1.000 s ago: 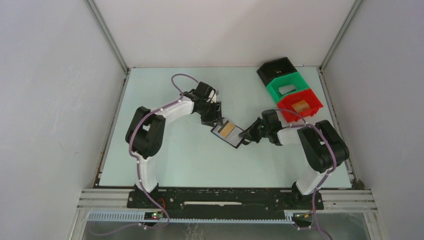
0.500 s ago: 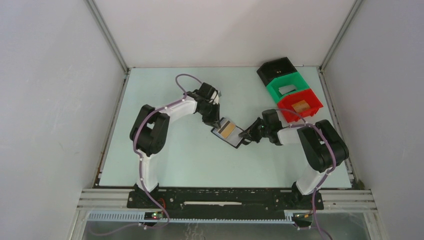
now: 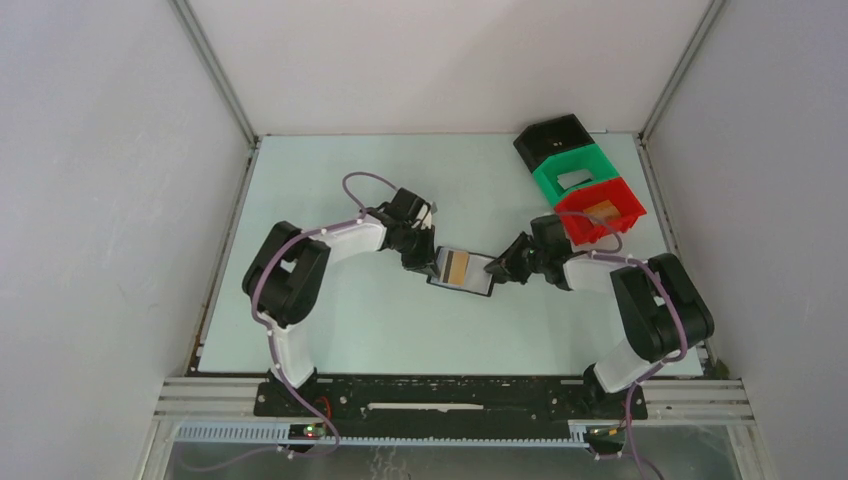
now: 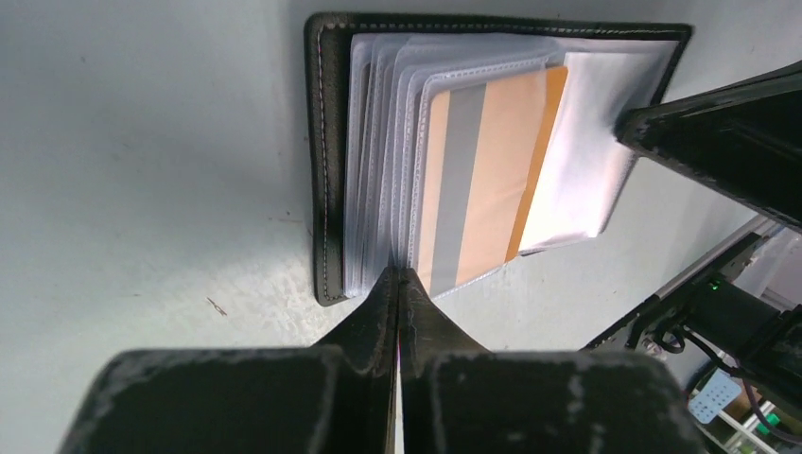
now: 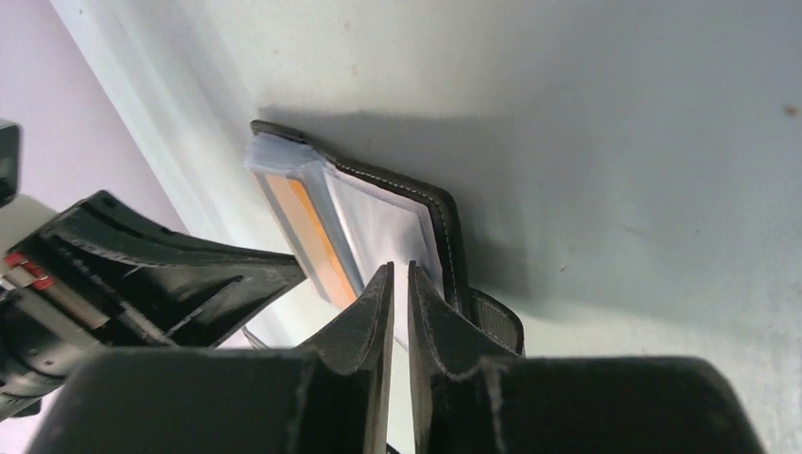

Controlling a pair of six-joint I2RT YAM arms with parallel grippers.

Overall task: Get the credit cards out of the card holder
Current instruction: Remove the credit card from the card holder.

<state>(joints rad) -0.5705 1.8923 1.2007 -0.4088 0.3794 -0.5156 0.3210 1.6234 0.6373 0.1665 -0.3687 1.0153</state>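
The black card holder (image 3: pixel 476 276) lies open on the table between both grippers. Its clear sleeves fan out in the left wrist view above the black cover (image 4: pixel 326 142). One sleeve holds an orange-tan piece with a grey stripe (image 4: pixel 482 180). My left gripper (image 3: pixel 431 264) is shut, its tips (image 4: pixel 397 274) pinching the near edge of the sleeves. My right gripper (image 3: pixel 493 270) sits at the opposite edge. Its jaws (image 5: pixel 397 270) are a narrow slit apart over a pale sleeve, just inside the black cover (image 5: pixel 444 222). A pale credit card (image 3: pixel 575 180) lies in the green bin.
At the back right stand a black bin (image 3: pixel 553 140), a green bin (image 3: pixel 596 163) and a red bin (image 3: pixel 628 212) in a row. The red one holds an orange-tan piece (image 3: pixel 603 211). The enclosure's white walls close in on both sides.
The left jaws have closed on the sleeve edge. The card holder has turned to lie more level, and the right jaws have parted slightly.
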